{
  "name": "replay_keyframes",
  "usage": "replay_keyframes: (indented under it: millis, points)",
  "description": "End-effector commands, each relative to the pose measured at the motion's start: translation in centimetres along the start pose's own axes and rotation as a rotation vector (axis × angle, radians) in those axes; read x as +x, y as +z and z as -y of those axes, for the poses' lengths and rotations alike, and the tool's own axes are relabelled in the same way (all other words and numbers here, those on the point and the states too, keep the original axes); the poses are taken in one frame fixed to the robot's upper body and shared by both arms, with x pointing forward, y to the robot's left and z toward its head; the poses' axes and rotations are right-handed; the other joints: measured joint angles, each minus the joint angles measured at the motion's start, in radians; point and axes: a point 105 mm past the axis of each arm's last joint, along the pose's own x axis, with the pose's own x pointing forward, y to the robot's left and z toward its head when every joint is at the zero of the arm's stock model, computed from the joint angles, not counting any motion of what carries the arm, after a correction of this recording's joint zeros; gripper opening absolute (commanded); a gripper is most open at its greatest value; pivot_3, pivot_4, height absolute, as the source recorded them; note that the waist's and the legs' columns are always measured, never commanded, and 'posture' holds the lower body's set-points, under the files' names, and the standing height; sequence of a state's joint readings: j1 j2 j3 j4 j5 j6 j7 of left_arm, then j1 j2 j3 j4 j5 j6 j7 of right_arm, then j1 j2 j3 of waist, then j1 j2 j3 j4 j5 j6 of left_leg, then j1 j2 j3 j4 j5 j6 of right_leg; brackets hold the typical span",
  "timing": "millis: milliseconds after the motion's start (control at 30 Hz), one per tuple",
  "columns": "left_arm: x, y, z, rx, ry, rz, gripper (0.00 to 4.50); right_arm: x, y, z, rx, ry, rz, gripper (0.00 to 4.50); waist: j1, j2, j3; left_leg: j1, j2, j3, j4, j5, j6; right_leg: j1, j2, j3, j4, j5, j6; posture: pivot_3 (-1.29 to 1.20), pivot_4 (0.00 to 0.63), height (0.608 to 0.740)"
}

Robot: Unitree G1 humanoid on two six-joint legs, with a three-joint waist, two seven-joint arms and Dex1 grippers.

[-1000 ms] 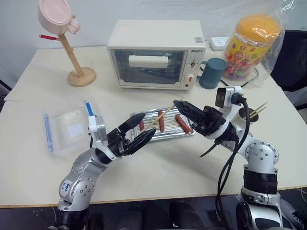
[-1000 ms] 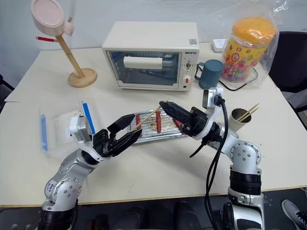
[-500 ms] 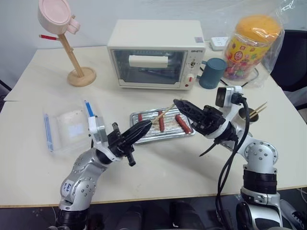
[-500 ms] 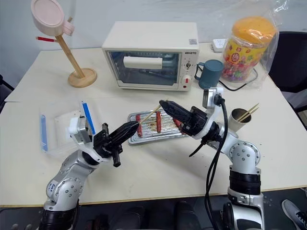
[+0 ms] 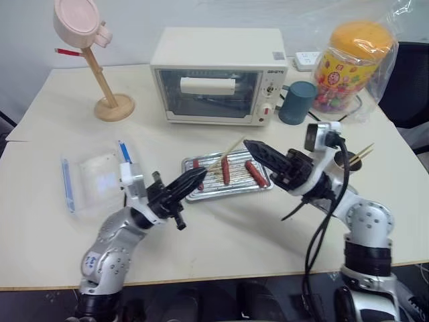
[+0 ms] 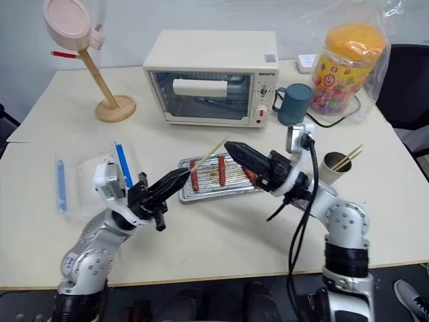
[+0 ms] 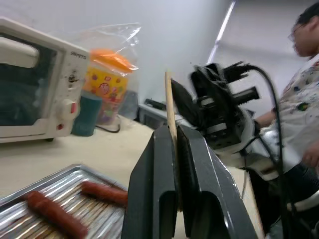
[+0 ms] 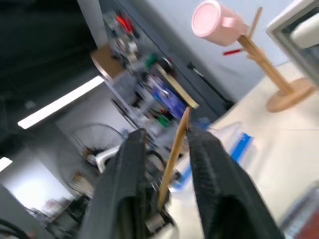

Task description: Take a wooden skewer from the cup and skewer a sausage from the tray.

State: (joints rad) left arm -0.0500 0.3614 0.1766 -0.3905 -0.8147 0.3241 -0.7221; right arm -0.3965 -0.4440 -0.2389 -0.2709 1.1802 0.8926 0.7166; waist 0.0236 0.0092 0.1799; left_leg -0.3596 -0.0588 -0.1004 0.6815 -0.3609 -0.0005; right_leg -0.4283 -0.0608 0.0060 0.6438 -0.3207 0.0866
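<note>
My left gripper (image 5: 196,175) is shut on the lower end of a wooden skewer (image 5: 224,154), which slants up over the steel tray (image 5: 231,192). In the left wrist view the skewer (image 7: 168,99) stands pinched between the fingers. My right gripper (image 5: 249,144) points at the skewer's upper end from the right. Its fingers stand open on either side of the stick (image 8: 177,144), apart from it. Three reddish-brown sausages lie in the tray, one in the middle (image 5: 226,170), one on the right (image 5: 255,174). The metal cup (image 6: 333,164), holding more skewers (image 6: 348,157), stands behind my right arm.
A white toaster oven (image 5: 214,74) stands at the back, with a teal mug (image 5: 296,102) and a bagged candy jar (image 5: 352,64) to its right. At the left lie a clear box with blue clips (image 5: 97,180) and a pink mug on a wooden stand (image 5: 80,23). A person (image 7: 304,74) sits off to the right of the table.
My left gripper closed on the skewer and drew slightly left with it. The right gripper's fingers opened off the stick.
</note>
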Motion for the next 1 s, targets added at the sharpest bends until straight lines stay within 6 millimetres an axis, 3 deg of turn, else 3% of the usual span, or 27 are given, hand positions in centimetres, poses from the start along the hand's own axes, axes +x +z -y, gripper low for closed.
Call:
replay_keyframes:
  millis: [33, 167, 300, 400, 500, 567, 667, 800, 1000]
  points:
    - [-2.7, 1.0, -0.3, 0.059, 0.066, -0.027, 0.00, -1.2, -0.3, -1.1, -0.152, -0.023, -0.051, 2.50, -0.003, 0.000, 0.000, 0.000, 0.000, 0.000, 0.000, 0.000, 0.000, 0.000, 0.000, 0.000, 0.000, 0.000, 0.000, 0.00, 0.150, 0.740]
    - [-6.1, 0.8, -0.5, 0.061, 0.176, -0.080, 0.00, -4.1, -2.5, -0.8, -0.309, -0.133, -0.180, 3.61, 0.000, 0.000, 0.000, 0.000, 0.000, 0.000, -0.001, 0.000, 0.000, 0.000, 0.000, 0.001, -0.001, 0.000, 0.000, 0.00, 0.150, 0.740]
    - [-7.9, 0.6, 0.0, 0.047, 0.235, -0.104, 0.00, -6.7, -4.5, 0.0, -0.503, -0.225, -0.280, 4.47, 0.004, -0.002, 0.000, 0.001, 0.000, 0.000, -0.001, 0.000, 0.000, 0.002, 0.000, 0.001, -0.001, 0.000, 0.000, 0.00, 0.150, 0.740]
    - [-9.5, 0.0, 0.0, 0.029, 0.301, -0.114, 0.00, -8.8, -5.6, 0.8, -0.524, -0.331, -0.298, 4.47, 0.003, -0.002, -0.001, 0.003, 0.000, 0.000, -0.001, 0.000, 0.000, 0.004, 0.000, 0.001, -0.001, 0.000, 0.000, 0.00, 0.150, 0.740]
    - [-10.2, -0.6, 0.3, 0.014, 0.331, -0.120, 0.00, -9.5, -5.9, 1.2, -0.586, -0.376, -0.315, 4.47, 0.002, -0.003, -0.001, 0.005, 0.000, 0.000, -0.002, 0.000, 0.000, 0.005, 0.000, 0.001, -0.002, 0.000, 0.000, 0.00, 0.150, 0.740]
    - [-10.3, -0.8, 0.5, 0.006, 0.344, -0.113, 0.00, -9.0, -5.5, 1.4, -0.628, -0.387, -0.295, 4.47, 0.000, -0.003, -0.001, 0.005, 0.000, 0.001, -0.002, 0.000, 0.000, 0.005, 0.000, 0.001, -0.001, 0.000, 0.000, 0.00, 0.150, 0.740]
    - [-10.4, -1.0, 0.4, 0.005, 0.361, -0.104, 0.00, -6.5, -5.0, 1.4, -0.708, -0.323, -0.288, 4.47, -0.002, -0.003, -0.001, 0.006, 0.000, 0.000, -0.002, 0.000, 0.000, 0.006, 0.000, 0.001, -0.001, 0.000, 0.000, 0.00, 0.150, 0.740]
    - [-10.0, -1.1, -0.1, 0.015, 0.354, -0.098, 0.00, -3.8, -4.3, 4.6, -0.739, -0.466, -0.398, 4.47, -0.002, -0.003, -0.001, 0.006, 0.001, 0.001, -0.002, -0.001, -0.001, 0.005, 0.001, 0.001, -0.001, 0.000, 0.000, 0.00, 0.150, 0.740]
    - [-9.0, -1.3, -0.3, 0.022, 0.327, -0.086, 0.00, -0.7, -4.1, 7.1, -0.693, -0.503, -0.545, 4.47, 0.000, -0.004, -0.001, 0.004, 0.000, 0.000, -0.002, -0.001, -0.001, 0.004, 0.000, 0.001, -0.002, 0.000, -0.001, 0.00, 0.150, 0.740]
